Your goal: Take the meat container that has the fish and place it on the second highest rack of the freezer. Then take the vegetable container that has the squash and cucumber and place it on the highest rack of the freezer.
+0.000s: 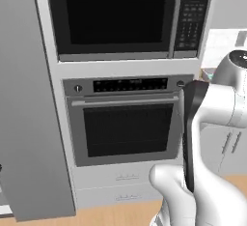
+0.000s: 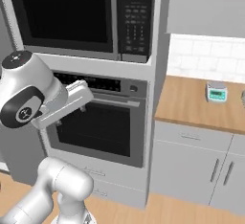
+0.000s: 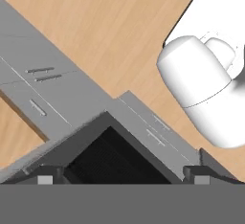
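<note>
Oven (image 1: 126, 123) straight ahead in the left base view, set under a microwave (image 1: 116, 17) in one tall white column. Two drawers (image 1: 126, 176) beneath the oven door, close above the wood floor (image 1: 120, 213). Tall grey panel (image 1: 24, 99) hard against the column's left side. White arm (image 1: 212, 119) folded up at the right, its dark-faced link crossing the oven's right edge.

Same column seen from the other side in the right base view: microwave (image 2: 72, 15) above, oven (image 2: 98, 122) below, with the arm (image 2: 43, 98) bent across the oven's left half. Wooden counter (image 2: 191, 103) to the right of the column, carrying a small scale (image 2: 216, 92) near the tiled wall, with grey cabinets (image 2: 191, 165) under it.

Looking steeply down in the hand view. Gripper (image 3: 123, 180) spread wide, fingertips (image 3: 45, 179) far apart at the bottom corners and nothing between them. Dark oven (image 3: 115, 161) just beyond the tips, between the two of them. Drawers (image 3: 153, 127) a little farther out, then floor (image 3: 105, 36) well beyond. Cabinet fronts (image 3: 43, 74) off toward the upper left of the fingers.

Cannot tell where the fish container lies relative to the gripper.
</note>
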You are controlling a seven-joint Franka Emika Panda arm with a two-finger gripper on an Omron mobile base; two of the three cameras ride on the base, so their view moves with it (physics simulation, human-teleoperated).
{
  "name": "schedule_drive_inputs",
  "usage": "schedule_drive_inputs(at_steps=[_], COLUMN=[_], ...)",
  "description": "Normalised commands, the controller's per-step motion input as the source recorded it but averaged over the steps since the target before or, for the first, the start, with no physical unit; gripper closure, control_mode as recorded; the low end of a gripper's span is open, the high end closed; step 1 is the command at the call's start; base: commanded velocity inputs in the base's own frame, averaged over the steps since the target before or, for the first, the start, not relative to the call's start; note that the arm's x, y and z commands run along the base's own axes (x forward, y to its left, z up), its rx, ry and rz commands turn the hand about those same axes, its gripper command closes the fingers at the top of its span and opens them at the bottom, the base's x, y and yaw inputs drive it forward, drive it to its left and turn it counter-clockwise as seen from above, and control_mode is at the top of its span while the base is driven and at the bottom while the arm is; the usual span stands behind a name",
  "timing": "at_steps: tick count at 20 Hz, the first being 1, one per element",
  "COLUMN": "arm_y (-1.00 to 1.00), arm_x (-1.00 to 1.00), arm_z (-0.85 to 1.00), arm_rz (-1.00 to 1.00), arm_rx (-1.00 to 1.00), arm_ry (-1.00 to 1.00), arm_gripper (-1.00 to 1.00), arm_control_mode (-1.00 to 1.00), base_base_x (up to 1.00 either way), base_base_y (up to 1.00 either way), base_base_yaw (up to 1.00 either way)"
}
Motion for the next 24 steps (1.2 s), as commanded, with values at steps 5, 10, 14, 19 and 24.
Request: schedule_drive_inputs(at_steps=[5, 10, 14, 19, 24], arm_y=[0.00, 0.00, 0.00, 0.00, 0.00], arm_x=[0.00, 0.00, 0.00, 0.00, 0.00], arm_z=[0.00, 0.00, 0.00, 0.00, 0.00], arm_rz=[0.00, 0.00, 0.00, 0.00, 0.00], arm_rx=[0.00, 0.00, 0.00, 0.00, 0.00], arm_ry=[0.00, 0.00, 0.00, 0.00, 0.00], arm_gripper=[-1.00, -1.00, -1.00, -1.00, -1.00], arm_control_mode=[1.00, 1.00, 1.00, 1.00, 1.00], base_base_x=[0.00, 0.11, 0.34, 0.55, 0.59], base_base_y=[-1.00, -0.98, -0.86, -0.70, -0.66], base_base_yaw=[-0.12, -0.12, -0.13, -0.05, 0.00])
